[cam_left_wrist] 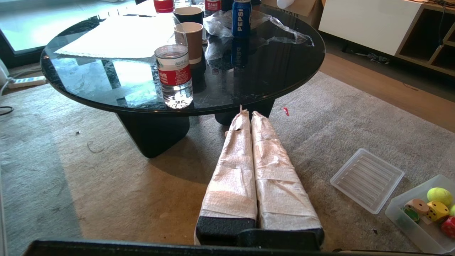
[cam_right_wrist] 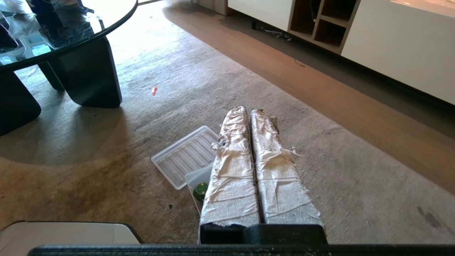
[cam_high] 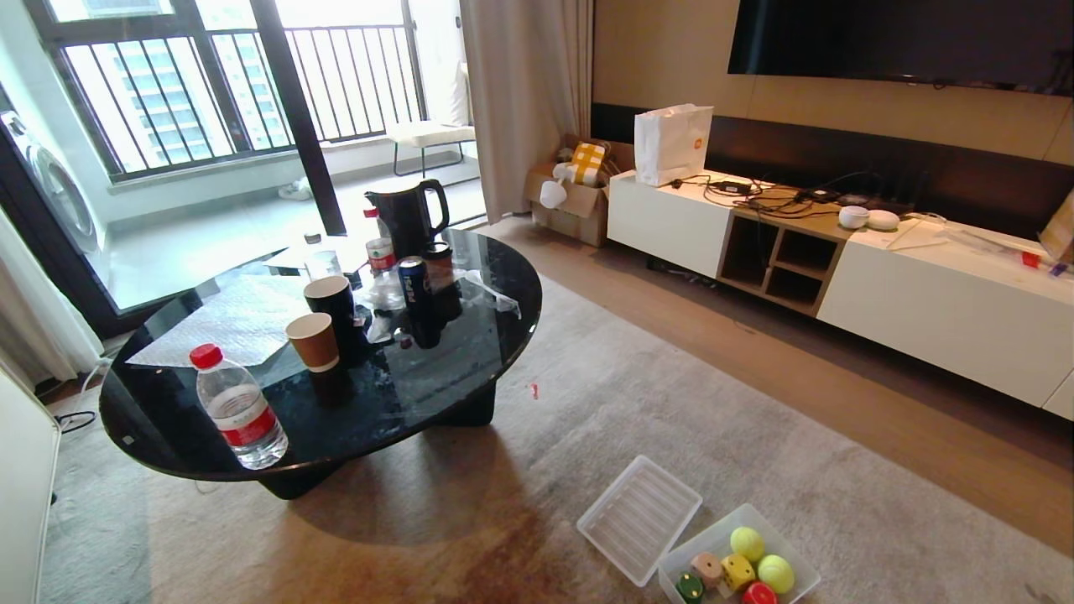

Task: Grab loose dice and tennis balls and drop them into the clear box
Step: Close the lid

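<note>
The clear box (cam_high: 795,560) sits on the carpet at the head view's lower right. Inside it lie two tennis balls (cam_high: 747,543) (cam_high: 776,574) and the dice: tan (cam_high: 707,568), yellow (cam_high: 738,571), green (cam_high: 690,587) and red (cam_high: 758,594). The left wrist view also shows the clear box (cam_left_wrist: 405,217) with a tennis ball (cam_left_wrist: 439,196) and dice in it. My left gripper (cam_left_wrist: 247,113) is shut and empty, held above the carpet near the table. My right gripper (cam_right_wrist: 248,110) is shut and empty above the box, hiding all but the green die (cam_right_wrist: 201,189). Neither arm appears in the head view.
A flat ribbed lid (cam_high: 639,516) lies on the carpet beside the box. A round black glass table (cam_high: 470,369) carries a water bottle (cam_high: 239,407), paper cups, a can and a kettle. A low white cabinet (cam_high: 940,310) lines the wall.
</note>
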Controlling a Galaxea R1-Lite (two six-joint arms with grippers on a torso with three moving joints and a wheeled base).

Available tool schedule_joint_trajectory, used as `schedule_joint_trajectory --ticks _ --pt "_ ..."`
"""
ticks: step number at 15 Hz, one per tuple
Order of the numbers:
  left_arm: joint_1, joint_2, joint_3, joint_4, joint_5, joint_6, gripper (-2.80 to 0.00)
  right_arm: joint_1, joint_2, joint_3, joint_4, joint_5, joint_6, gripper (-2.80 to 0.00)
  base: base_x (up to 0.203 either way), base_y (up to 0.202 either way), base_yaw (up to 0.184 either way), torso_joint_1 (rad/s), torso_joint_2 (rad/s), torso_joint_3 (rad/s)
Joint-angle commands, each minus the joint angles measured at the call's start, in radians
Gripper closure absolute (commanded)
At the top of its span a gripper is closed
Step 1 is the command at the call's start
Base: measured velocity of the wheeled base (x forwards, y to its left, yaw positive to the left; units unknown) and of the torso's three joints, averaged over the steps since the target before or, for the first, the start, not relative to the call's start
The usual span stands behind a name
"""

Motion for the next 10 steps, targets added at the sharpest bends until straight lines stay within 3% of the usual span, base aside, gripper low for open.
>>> schedule_joint_trajectory --ticks 1,10 --pt "0.000 0.000 0.000 0.000 0.000 0.000 0.00 0.000 0.000 0.000 0.000 0.000 -0.001 0.00 0.000 0.000 0.000 0.000 0.00 0.000" --pt "0.000 0.000 0.000 0.000 0.000 0.000 0.00 0.000 0.000 0.000 -0.001 0.000 -0.004 0.00 0.000 0.000 0.000 0.000 0.00 0.000"
